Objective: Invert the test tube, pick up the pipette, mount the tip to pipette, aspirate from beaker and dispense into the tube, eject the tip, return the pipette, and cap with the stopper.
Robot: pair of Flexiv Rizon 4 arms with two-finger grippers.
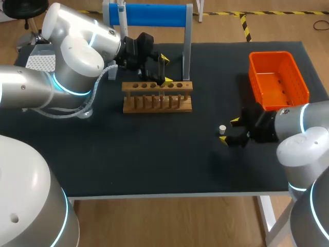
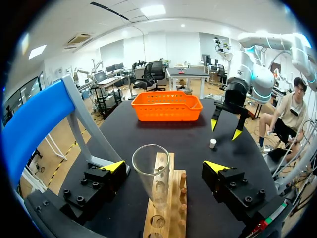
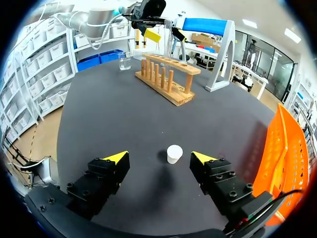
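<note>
The left end effector [image 1: 165,69], in the upper middle of the frame over the wooden rack [image 1: 157,98], is wide open. The glass test tube [image 2: 151,173] stands upright in the rack between its fingers, mouth up, touched by neither. The right end effector [image 1: 230,130], at the right of the frame low over the dark surface [image 1: 128,154], is a little less open and holds nothing; the small white stopper [image 1: 222,128] stands between its yellow tips, clear of both.

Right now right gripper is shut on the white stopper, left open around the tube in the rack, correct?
No. Right gripper is open: right wrist view shows the white stopper standing free between its fingers. Left gripper open around the tube in the rack stands.
</note>
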